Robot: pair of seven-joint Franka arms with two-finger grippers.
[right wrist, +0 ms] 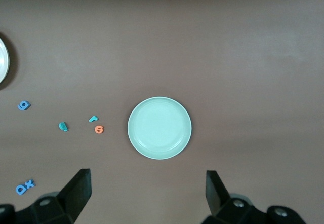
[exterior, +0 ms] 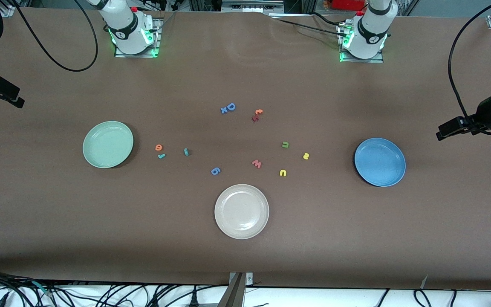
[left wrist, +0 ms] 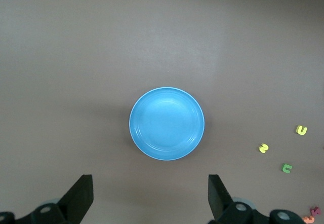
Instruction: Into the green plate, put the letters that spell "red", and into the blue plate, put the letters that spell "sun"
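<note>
The green plate [exterior: 108,144] [right wrist: 159,127] lies empty toward the right arm's end. Beside it are the orange "e" [exterior: 159,147] [right wrist: 99,129], teal "r" [exterior: 161,156] [right wrist: 93,118] and teal "d" [exterior: 186,152] [right wrist: 63,126]. The blue plate [exterior: 379,162] [left wrist: 167,123] lies empty toward the left arm's end. Near it are the yellow "s" [exterior: 306,156] [left wrist: 262,148], yellow arch [exterior: 283,172] [left wrist: 301,130] and green arch [exterior: 285,145] [left wrist: 287,169]. My left gripper [left wrist: 150,183] hangs open high over bare table by the blue plate. My right gripper [right wrist: 147,178] hangs open high by the green plate.
A beige plate [exterior: 241,211] sits nearest the front camera, mid-table. Stray letters lie between the plates: a blue "6" [exterior: 215,171], pink "w" [exterior: 257,163], blue "D" with an "x" [exterior: 228,108], and an orange and red pair [exterior: 257,115].
</note>
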